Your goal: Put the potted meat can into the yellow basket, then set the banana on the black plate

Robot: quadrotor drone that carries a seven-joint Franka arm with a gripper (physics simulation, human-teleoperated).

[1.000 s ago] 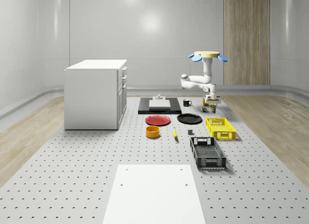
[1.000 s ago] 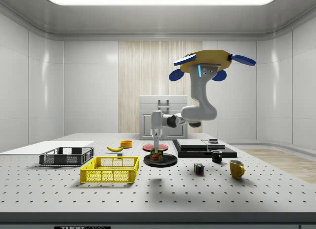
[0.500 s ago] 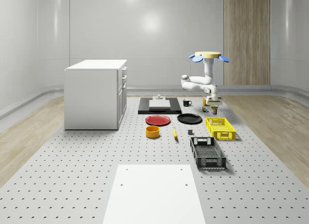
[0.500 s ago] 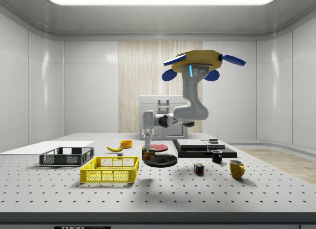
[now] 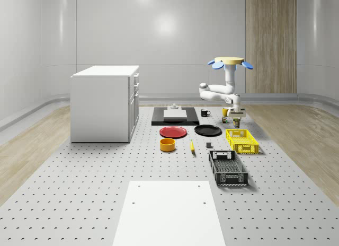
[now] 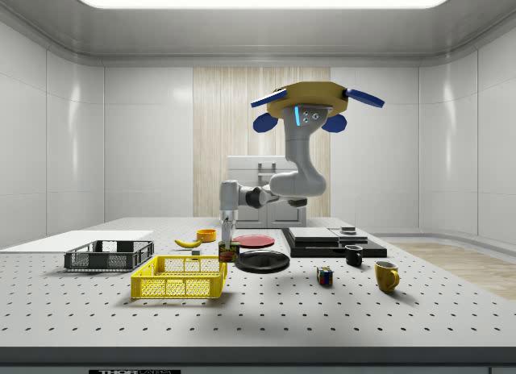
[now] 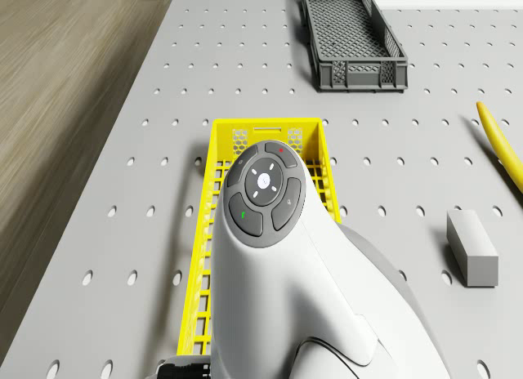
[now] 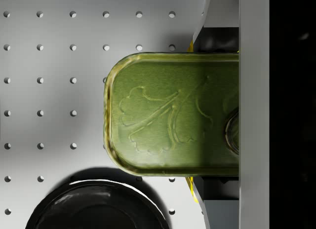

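**Can carried toward basket, not yet over it**

Side view, left to right: grey crate (image 6: 109,255), then yellow basket (image 6: 180,278) with the banana (image 6: 189,243) behind it on the table. The gripper (image 6: 228,236) hangs just past the basket's right end, clenched on the can (image 6: 228,251), which is held off the table. Black plate (image 6: 262,261) is next right. The drone (image 6: 306,106) hovers higher up, to the right of the plate.

Change since a second ago: drone, arm and can have shifted toward the side view's left, the can from over the plate to the basket's edge. In the wrist view the can (image 8: 173,113) sits between the jaws, with the plate (image 8: 98,205) below it.

Judgement: transport is nearly done. The can needs a little more travel over the basket, then lowering and release. The banana is untouched.
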